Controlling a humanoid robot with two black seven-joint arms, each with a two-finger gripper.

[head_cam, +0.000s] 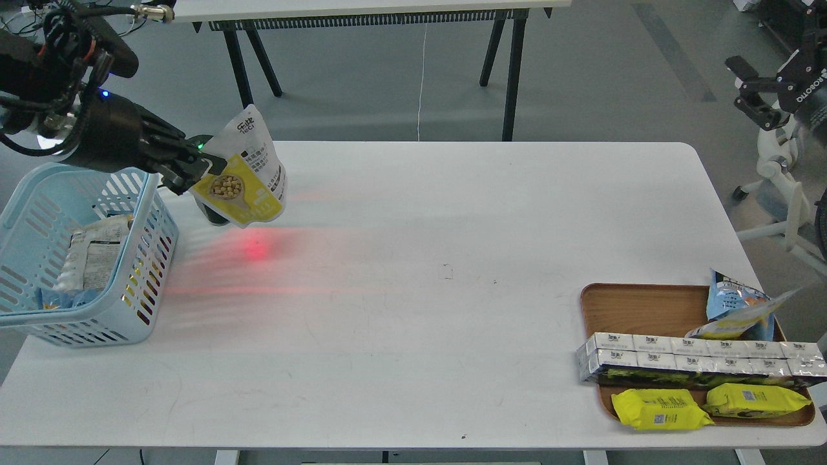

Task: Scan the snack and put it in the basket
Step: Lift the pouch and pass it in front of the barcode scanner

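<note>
While red scanner light glows on table, left gripper pinches snack aloft, just beside basket; right gripper raised off to the right.

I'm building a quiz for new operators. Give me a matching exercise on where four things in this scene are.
Things:
1. snack
2. basket
3. yellow packets
4. red glow

Places:
A. front edge of the wooden tray
B. on the tabletop, right of the basket
C. table's left end
D. held in the left end effector

Pairs: 1-D, 2-C, 3-A, 4-B
</note>
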